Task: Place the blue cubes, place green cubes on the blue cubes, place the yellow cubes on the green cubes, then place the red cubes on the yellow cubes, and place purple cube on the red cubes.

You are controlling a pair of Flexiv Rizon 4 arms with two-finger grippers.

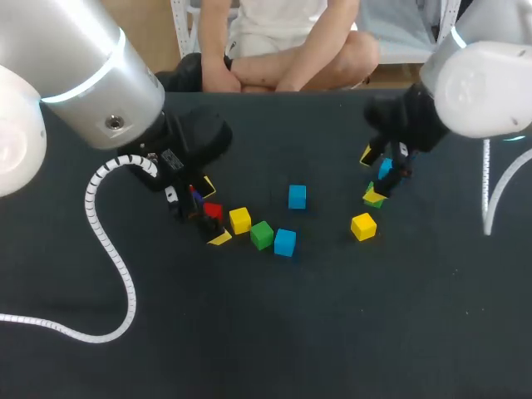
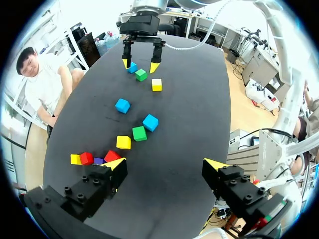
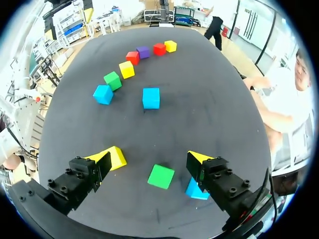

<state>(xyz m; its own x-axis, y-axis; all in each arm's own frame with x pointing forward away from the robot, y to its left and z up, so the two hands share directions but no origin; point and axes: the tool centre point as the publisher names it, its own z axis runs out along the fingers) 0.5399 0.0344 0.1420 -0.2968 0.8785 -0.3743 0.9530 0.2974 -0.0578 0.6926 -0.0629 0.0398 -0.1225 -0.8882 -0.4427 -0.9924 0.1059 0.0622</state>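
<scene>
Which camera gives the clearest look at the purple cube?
The right wrist view: the purple cube sits in the open between two red cubes, far ahead of the right tool. The left wrist view shows only a sliver beside the left tool's finger. In the head view the left tool covers it.

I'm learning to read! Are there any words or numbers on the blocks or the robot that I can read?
Blue cube, yellow cube and the other cubes: no text, plain coloured faces.
White patch by the left gripper: maybe a label, too small to read.
Table: no text.
</scene>
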